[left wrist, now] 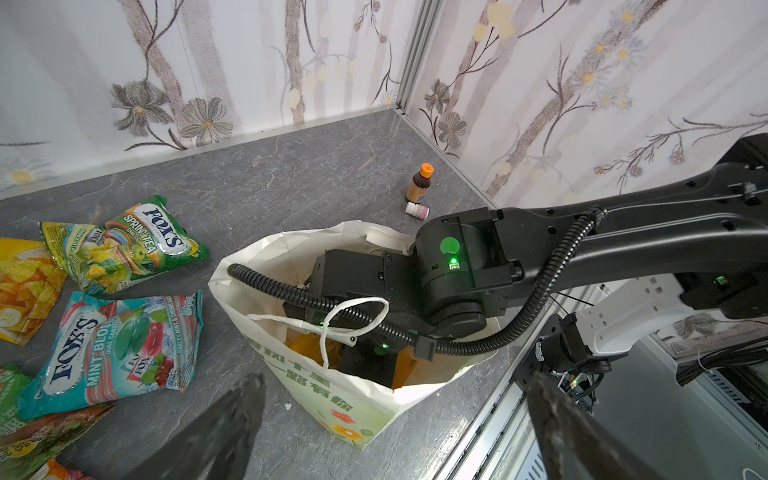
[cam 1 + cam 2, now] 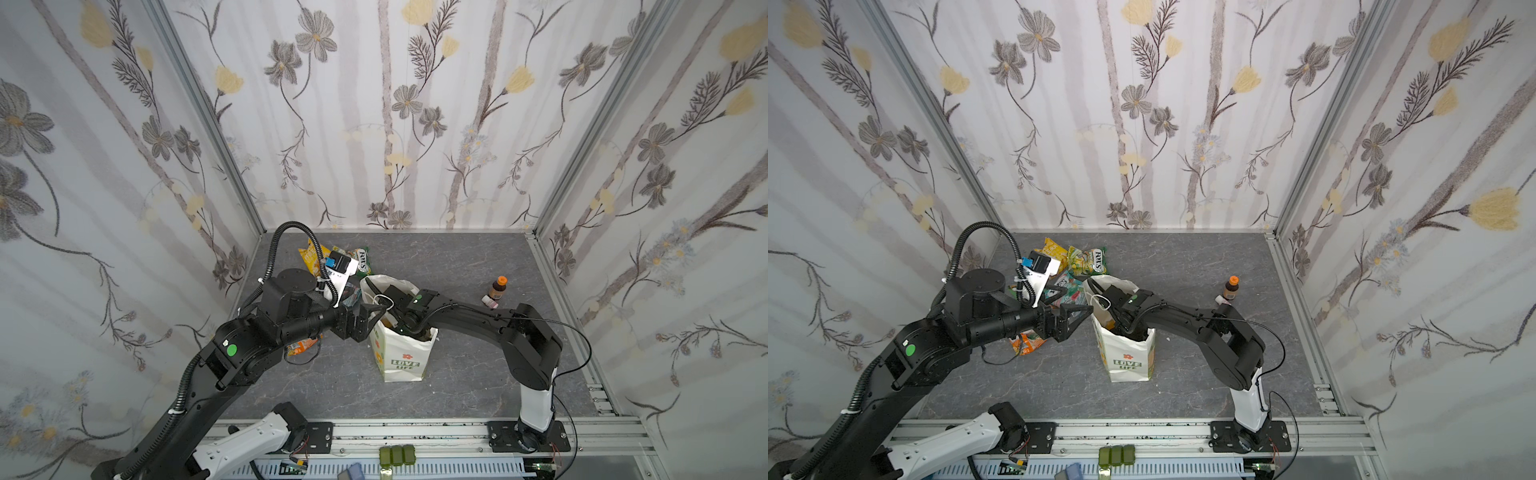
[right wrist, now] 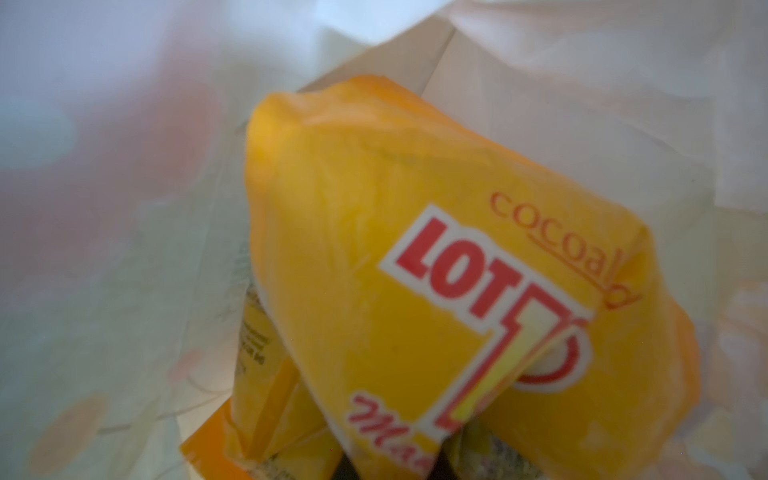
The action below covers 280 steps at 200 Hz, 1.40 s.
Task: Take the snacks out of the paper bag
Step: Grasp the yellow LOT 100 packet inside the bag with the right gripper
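Note:
The white paper bag (image 2: pixel 401 357) (image 2: pixel 1127 361) (image 1: pixel 332 399) with green "LOVE LIFE" print stands upright mid-table. My right arm (image 2: pixel 457 311) reaches down into its mouth. Inside the bag (image 3: pixel 582 83), my right gripper (image 3: pixel 395 467) is shut on the edge of a yellow-orange snack packet (image 3: pixel 415 249) with red lettering. My left gripper (image 2: pixel 376 313) (image 1: pixel 397 377) stands open and empty beside the bag's left rim. Snacks lie on the table to the left: a yellow packet (image 2: pixel 309 255), a green one (image 1: pixel 124 245), a teal one (image 1: pixel 116 349) and an orange one (image 2: pixel 301 347).
A small brown bottle with an orange cap (image 2: pixel 497 288) (image 1: pixel 419 183) stands and a tiny white-pink bottle (image 2: pixel 489 302) lies on its side at the back right. Floral walls close in three sides. An aluminium rail (image 2: pixel 415 428) runs along the front edge.

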Motion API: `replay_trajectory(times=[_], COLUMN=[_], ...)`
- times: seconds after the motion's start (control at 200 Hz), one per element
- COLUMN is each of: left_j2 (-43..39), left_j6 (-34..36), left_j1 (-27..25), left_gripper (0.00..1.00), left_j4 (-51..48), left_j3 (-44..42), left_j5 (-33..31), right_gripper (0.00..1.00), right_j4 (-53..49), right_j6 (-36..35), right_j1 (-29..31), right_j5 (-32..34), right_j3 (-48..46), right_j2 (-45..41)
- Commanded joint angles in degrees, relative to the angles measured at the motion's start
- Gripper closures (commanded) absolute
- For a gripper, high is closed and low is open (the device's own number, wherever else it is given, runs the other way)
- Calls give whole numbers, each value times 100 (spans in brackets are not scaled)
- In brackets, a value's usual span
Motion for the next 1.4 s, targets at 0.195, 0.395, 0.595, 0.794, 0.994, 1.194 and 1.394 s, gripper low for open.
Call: replay_trajectory(times=[0.195,0.395,0.595,0.794,0.994,1.194,1.394], left_j2=[-114,-132,-189,-224,-207,-200,-148], left_j6=[-44,-81,-171,-198,-199,-207,-390], left_j1=[-6,-6,-6,-8,-4,-6,-12], left_gripper=[0,0,0,0,0,0,0], left_j4=[204,204,194,195,177,172,280], left_j3=[-62,-83,-149,-185,-159,-202,-404], left_j5=[-287,-360,-447,-500,-511,-506,-615], right_gripper=[97,99,99,99,99,99,99], right_j4=[-140,-156,-129,-107,-94,-119,-191], right_j6=[31,36,53,71,125,181,203], right_j1=[10,4,-31,-95,-127,-157,-174], right_j5=[-23,-15,-75,-136,-147,-106,-26], right_j3=[85,180,292,452,569,665,784], right_j2=[-148,-319,-548,-747,-888,-1024,-1130])
